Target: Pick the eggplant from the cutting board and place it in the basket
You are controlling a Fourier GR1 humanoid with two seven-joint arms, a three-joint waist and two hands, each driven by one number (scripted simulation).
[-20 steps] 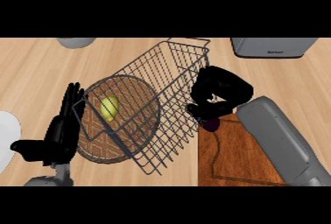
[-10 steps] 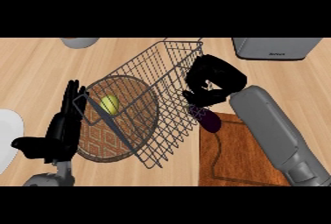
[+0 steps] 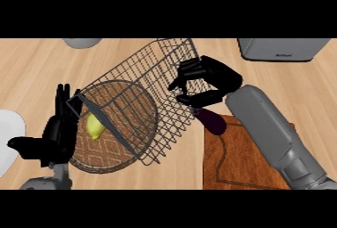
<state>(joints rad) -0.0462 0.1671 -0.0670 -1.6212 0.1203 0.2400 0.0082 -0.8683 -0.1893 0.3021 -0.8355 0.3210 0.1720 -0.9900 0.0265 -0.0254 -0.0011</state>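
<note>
Head view: the right hand (image 3: 209, 84), fingers curled, is at the basket wall, not holding the eggplant (image 3: 212, 120), which lies at the board's corner. It lies outside the basket. Left hand (image 3: 56, 133) rests open.

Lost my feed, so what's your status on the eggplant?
Right robot hand off the eggplant, beside the basket. Left robot hand open, resting at basket's left. Eggplant not yet in; basket's wire wall between.
</note>
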